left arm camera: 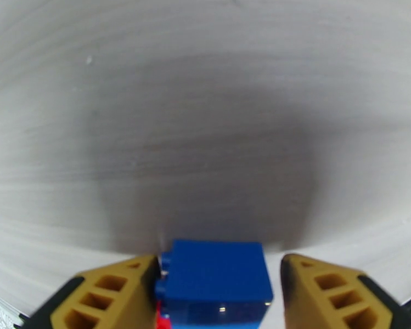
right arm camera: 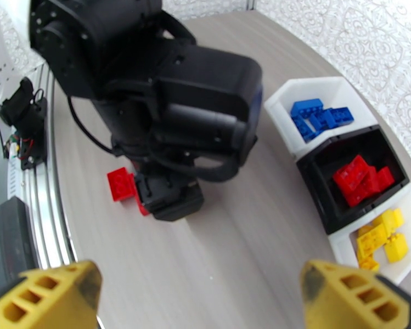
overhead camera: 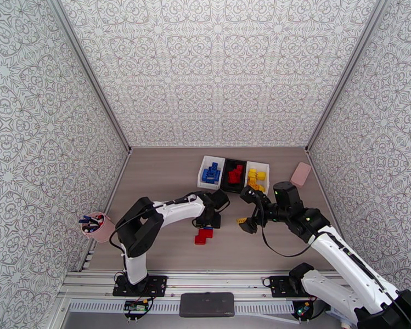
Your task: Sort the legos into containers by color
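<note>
- Blue brick (left arm camera: 213, 275): light, rigid, slick plastic, so grip its flat side walls. It lies at 7 o'clock from the containers (overhead camera: 204, 160).
- Left hand (left arm camera: 219, 265): half open astride it, with a gap at one finger.
- Right hand (right arm camera: 200, 286): wide open, empty.
- The left wrist view gives the brick's top; the top view gives the red bricks (overhead camera: 203, 235) on the counter (overhead camera: 167, 176).
</note>
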Robot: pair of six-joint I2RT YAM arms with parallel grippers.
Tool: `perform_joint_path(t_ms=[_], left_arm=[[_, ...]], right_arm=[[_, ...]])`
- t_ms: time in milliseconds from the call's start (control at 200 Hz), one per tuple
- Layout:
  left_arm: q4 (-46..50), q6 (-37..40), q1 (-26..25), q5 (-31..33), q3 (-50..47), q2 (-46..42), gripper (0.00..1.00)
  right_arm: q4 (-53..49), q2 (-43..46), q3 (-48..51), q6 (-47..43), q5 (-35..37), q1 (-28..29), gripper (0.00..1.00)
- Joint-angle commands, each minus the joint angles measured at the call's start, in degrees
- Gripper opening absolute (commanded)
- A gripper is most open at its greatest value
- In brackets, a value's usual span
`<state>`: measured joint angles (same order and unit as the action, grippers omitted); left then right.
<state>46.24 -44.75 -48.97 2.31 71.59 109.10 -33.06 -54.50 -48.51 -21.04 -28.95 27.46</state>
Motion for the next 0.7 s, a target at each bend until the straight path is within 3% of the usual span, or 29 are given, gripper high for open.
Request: perform_joint_path(t_ms=[0, 230, 695], left_arm=[[1.6, 0.5, -0.1, -1.1, 1.9, 0.9, 0.54], [2.2, 0.2, 0.0, 0.8, 2.2, -0.1, 0.39], [-3.5, 5.4, 3.9, 7.5, 7.0, -5.6, 0.37]], right_arm=[[0.3, 0.0, -0.2, -0.5, 1.8, 0.5, 0.99], [1.6, 1.3, 0.6, 0.3, 1.8, 0.5, 1.0], [4.7, -0.3, 0.4, 1.4, 2.4, 0.5, 1.0]])
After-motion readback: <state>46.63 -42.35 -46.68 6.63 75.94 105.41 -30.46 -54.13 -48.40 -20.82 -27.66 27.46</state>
